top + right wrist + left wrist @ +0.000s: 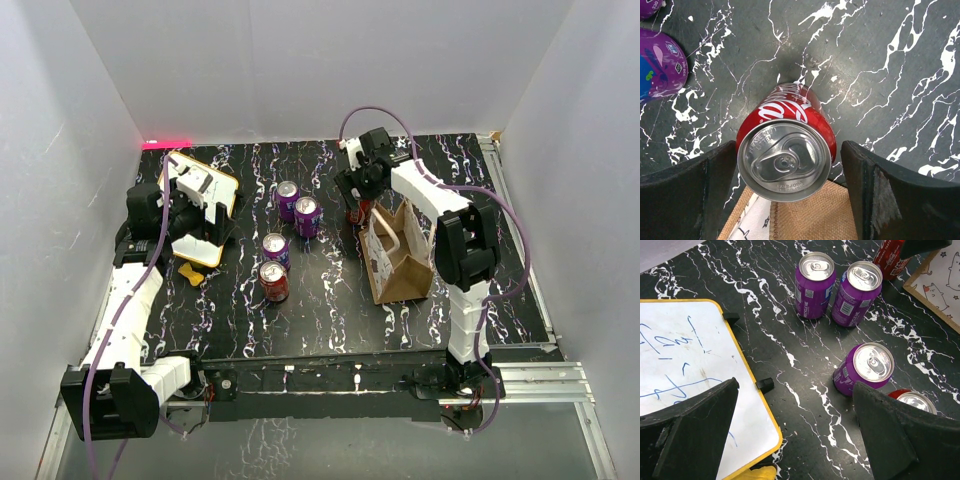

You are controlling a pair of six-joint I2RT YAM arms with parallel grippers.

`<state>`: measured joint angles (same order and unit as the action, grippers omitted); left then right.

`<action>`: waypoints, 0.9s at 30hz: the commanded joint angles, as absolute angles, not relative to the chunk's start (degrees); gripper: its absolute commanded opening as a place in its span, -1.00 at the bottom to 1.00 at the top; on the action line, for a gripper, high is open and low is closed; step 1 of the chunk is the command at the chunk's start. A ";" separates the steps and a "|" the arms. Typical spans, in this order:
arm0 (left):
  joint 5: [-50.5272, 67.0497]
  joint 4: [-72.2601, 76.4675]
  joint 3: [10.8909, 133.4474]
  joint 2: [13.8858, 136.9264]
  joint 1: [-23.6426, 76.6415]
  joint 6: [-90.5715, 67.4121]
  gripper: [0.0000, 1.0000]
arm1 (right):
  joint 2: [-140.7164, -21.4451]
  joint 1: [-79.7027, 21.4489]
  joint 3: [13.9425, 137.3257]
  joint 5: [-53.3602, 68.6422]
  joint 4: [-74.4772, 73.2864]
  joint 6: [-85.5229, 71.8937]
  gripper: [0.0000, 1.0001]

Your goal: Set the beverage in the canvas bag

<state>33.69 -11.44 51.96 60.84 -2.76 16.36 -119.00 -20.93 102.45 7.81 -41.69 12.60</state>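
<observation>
Beside canvas bag [400,262] | right end effector [788,150], spread wide, straddles red can [785,162]

This is looking like a robotics lab test cell rather than any home or shop. Plain white panels [300,60] are boxing in a black marble-patterned table [330,300] on its left, right and far sides. Two white-and-black robot arms, the left arm [128,300] and the right arm [465,315], are sitting bolted at the near edge beside bare aluminium rails [540,378] (the extruded kind), with purple cables [375,109] looping off them. A red light [167,143] is glowing in the far left corner.
</observation>
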 commanded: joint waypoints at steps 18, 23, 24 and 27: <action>36.15 -10.94 51.26 59.57 -2.58 16.97 0.94 | -103.29 -20.82 107.32 9.62 -38.15 14.56 -0.77; 36.37 -10.66 51.31 59.83 -2.57 16.79 0.94 | -92.72 -20.76 104.21 7.53 -37.28 15.66 -0.85; 36.44 -10.64 51.18 59.85 -2.61 16.79 0.94 | -90.57 -20.81 102.89 6.87 -36.93 16.17 -0.84; 36.53 -10.59 51.15 60.02 -2.55 16.79 0.94 | -84.86 -20.80 99.77 5.09 -36.98 17.83 -0.85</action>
